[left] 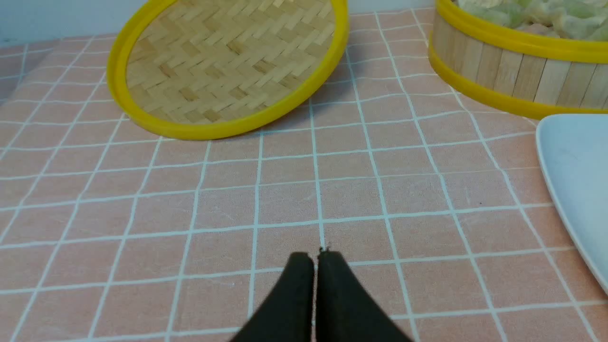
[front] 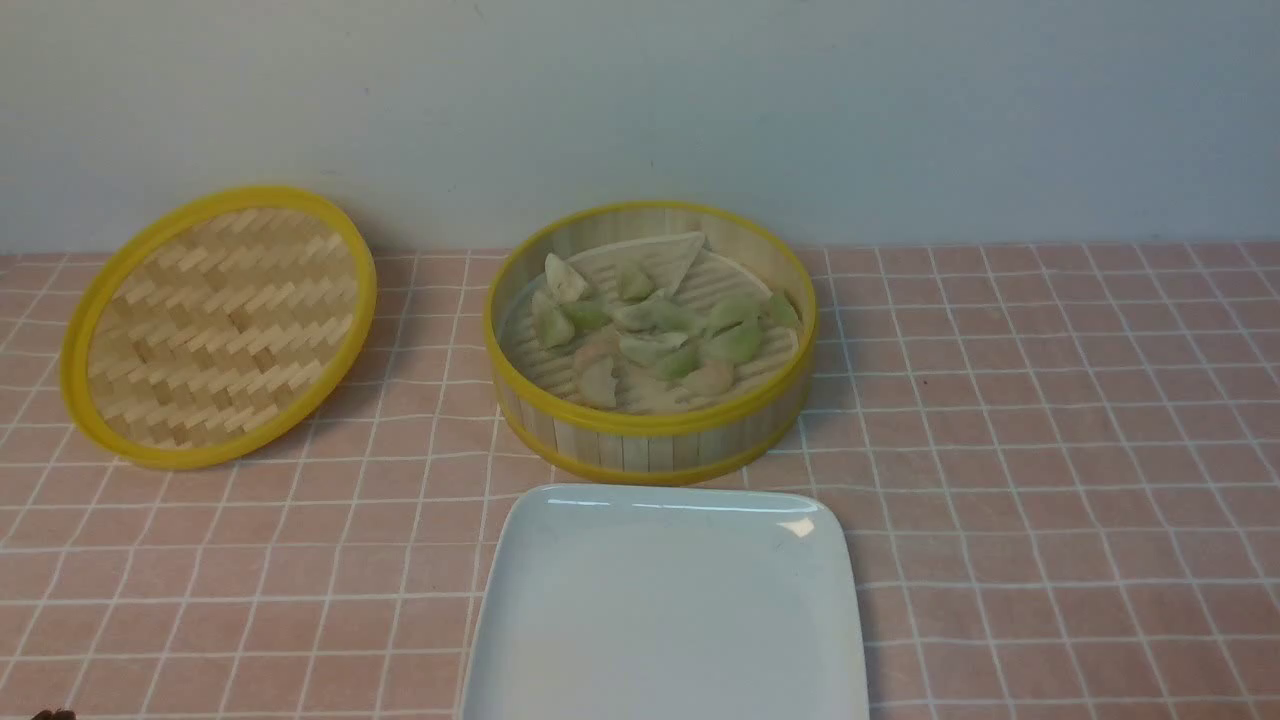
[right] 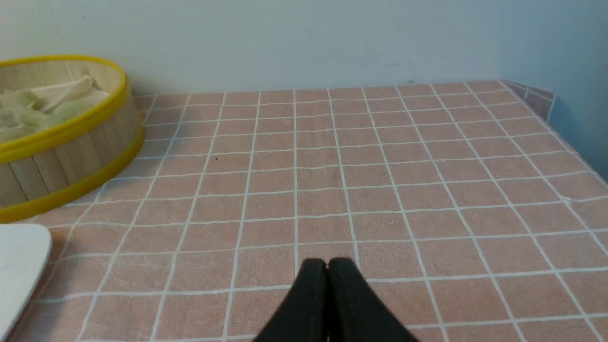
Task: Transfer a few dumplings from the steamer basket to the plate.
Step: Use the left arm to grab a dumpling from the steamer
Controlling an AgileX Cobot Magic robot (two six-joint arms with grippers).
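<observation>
The round bamboo steamer basket (front: 650, 440) with yellow rims stands mid-table and holds several pale green and beige dumplings (front: 650, 325). Just in front of it lies the white square plate (front: 665, 610), bare. Of my arms, only the tip of the left gripper shows in the front view. In the left wrist view my left gripper (left: 316, 256) hangs shut and empty over the pink cloth, with the basket (left: 513, 71) and the plate (left: 574, 180) off to one side. In the right wrist view my right gripper (right: 327, 263) is likewise shut and empty, well apart from the basket (right: 61, 156) and the plate's corner (right: 19, 256).
The flat woven yellow-rimmed lid (front: 215, 325) lies tilted at the left, also the lid (left: 228, 66) ahead of the left gripper. A pink gridded tablecloth (front: 1050, 450) covers the table. A pale wall runs behind, and the table's right edge (right: 570, 137) shows.
</observation>
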